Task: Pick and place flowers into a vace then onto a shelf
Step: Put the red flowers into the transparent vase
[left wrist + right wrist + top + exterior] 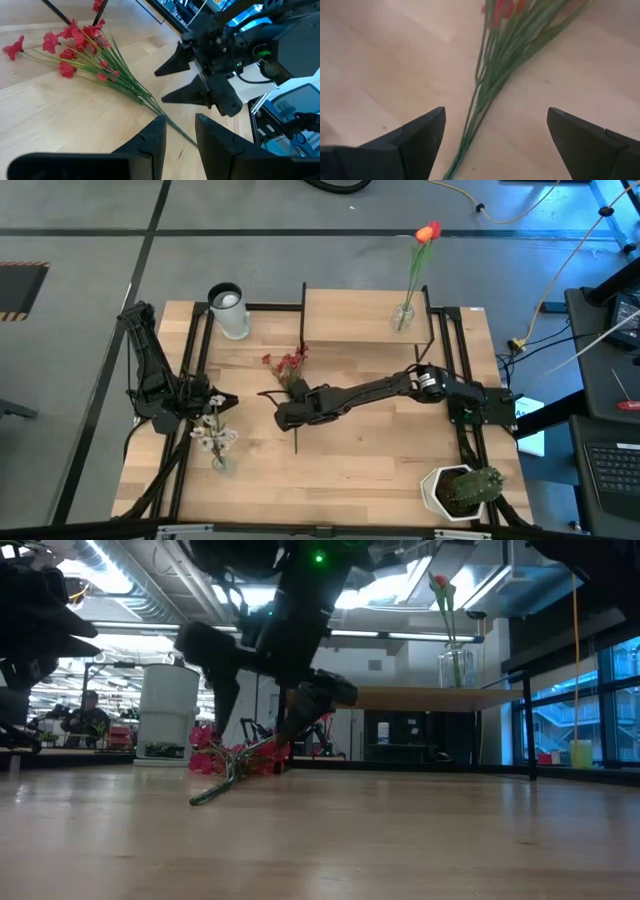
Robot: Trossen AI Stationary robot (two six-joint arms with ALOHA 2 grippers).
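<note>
The right tool (283, 418) hangs with fingers wide apart, the red sprig (288, 366) lying on the desk (350, 470) between them, seemingly lined up for a stem grab.

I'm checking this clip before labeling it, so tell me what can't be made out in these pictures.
- Red sprig: in the high view the right arm covers the middle of its stem.
- Red sprig blossoms: right wrist view cuts them off at the frame edge.
- White sprig: its container is too small in the high view to identify.
- Left gripper: whether it holds anything is unclear; the low view crops it.
- Cactus pot: only the high view shows it.
</note>
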